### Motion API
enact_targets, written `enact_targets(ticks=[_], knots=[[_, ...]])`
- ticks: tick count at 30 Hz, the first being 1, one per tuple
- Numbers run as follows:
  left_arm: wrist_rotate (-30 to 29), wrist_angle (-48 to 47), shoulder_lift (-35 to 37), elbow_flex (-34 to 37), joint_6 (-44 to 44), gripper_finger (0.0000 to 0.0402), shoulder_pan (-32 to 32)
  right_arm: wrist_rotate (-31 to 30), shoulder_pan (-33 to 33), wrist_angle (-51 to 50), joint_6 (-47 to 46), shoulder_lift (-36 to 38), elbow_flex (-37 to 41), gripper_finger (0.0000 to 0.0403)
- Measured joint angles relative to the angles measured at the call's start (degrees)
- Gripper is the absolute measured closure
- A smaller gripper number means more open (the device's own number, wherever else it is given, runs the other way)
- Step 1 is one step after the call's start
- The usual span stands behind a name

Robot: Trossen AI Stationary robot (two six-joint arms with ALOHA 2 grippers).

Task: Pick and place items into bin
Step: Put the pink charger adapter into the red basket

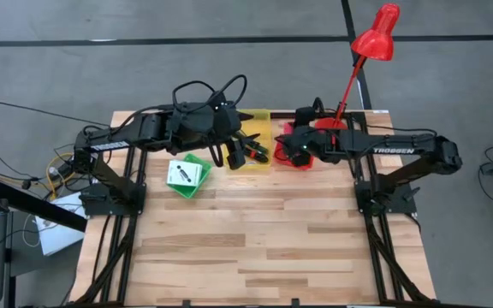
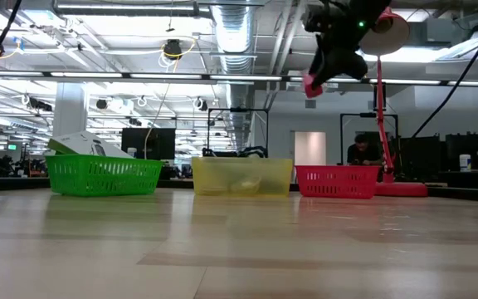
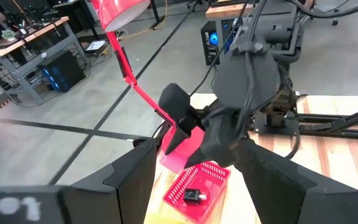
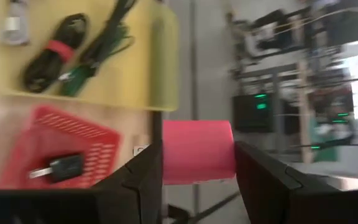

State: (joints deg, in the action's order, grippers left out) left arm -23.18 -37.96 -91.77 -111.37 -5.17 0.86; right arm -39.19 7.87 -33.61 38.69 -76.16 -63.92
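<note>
The small pink block [image 4: 197,152] is pinched between the two dark fingers of the right hand [image 4: 197,163], held up in the air well above the table; the low view shows it as a pink lump at the tip of the raised arm, high over the row of bins. Below and just beside it lies the red plastic mesh bin [image 4: 82,149], which already holds a small black plug-like item [image 4: 61,167]. The block looks to hang near the bin's edge rather than squarely over its middle, so the coming release likely turns on a short shift toward the bin's centre, then a spread of the fingers. The block's longer side runs across the fingers. Next along is the yellow plastic bin [image 4: 135,81] with black and green cable bundles [image 4: 51,53] inside. The left hand [image 3: 194,180] hovers over that yellow bin, fingers spread and empty, facing the right arm. Farther left, the green mesh bin [image 1: 188,175] carries a flat white packet [image 1: 181,174].
</note>
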Motion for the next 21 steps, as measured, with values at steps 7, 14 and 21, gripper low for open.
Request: enact_targets(ticks=[7,14,21], knots=[[0.2,-0.1,0.0,0.0,0.3,0.0180,0.0,8.5,2.9,-6.4,-5.6,0.0,0.0,0.0241],[0.2,-0.2,0.0,0.0,0.3,0.0180,0.0,16.9,7.5,-12.0,-8.0,0.0,0.0,0.0234],[0.2,-0.5,-0.1,0.0,0.4,0.0180,0.0,24.4,12.9,-15.9,-10.7,0.0,0.1,0.0238]])
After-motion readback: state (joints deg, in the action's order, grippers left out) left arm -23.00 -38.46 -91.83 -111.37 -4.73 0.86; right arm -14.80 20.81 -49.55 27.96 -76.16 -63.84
